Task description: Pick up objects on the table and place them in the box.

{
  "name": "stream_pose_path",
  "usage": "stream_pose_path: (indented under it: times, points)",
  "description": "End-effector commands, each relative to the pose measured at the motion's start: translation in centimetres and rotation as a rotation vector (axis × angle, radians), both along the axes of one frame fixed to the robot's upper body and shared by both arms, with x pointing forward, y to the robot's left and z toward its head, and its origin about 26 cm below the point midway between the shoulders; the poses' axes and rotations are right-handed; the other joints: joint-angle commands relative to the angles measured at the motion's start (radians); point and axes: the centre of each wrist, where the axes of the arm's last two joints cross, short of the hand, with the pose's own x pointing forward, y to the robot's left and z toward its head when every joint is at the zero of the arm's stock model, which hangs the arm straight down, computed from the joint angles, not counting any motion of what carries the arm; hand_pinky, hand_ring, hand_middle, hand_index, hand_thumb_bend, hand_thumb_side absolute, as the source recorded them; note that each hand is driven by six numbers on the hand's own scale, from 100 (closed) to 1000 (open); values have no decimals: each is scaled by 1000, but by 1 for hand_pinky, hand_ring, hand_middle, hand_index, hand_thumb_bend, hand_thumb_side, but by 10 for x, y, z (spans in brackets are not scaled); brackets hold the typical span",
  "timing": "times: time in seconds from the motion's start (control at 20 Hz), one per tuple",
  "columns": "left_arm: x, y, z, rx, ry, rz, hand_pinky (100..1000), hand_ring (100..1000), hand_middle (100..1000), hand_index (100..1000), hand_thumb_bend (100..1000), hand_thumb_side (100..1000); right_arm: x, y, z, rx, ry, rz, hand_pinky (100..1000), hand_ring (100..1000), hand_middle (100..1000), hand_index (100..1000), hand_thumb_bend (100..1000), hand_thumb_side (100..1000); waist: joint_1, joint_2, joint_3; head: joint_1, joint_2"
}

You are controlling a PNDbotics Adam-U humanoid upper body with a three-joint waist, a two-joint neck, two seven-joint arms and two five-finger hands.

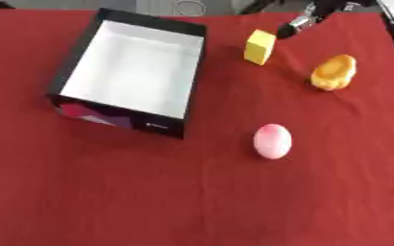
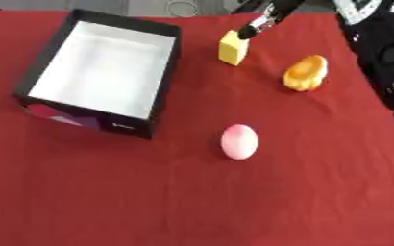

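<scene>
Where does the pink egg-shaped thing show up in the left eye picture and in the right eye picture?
Left eye view: the pink egg lies right of centre on the red cloth, below the yellow block.
Right eye view: the same egg sits near the middle, slightly right.
Shared landmark: the black box with a white inside; in both views the egg lies right of its near right corner.

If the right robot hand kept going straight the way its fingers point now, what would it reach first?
Most likely the yellow block: the right robot hand angles down-left, its fingertips at the block's upper right corner. Whether they touch is unclear.
</scene>
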Motion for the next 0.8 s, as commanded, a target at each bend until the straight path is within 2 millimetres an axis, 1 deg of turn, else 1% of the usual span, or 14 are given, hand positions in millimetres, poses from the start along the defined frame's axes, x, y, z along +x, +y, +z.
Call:
stream_pose_path:
  times: [0.05,0.55,0.8]
  points:
    - [-2,2,15,21,-34,4,838,709,756,852,897,613,0,-3,8,1,-24,-34,895,879,862,922,680,592,-11,-11,2,-4,-3]
    - [-1,0,15,21,-31,-5,839,709,756,850,892,613,7,0,-7,20,-29,-125,886,873,856,921,663,623,-14,-2,10,-10,-4]
    - [-1,-1,14,20,-28,-8,839,710,756,850,890,614,9,-1,-14,43,-15,-160,885,871,855,922,639,645,-16,3,11,-14,-5]
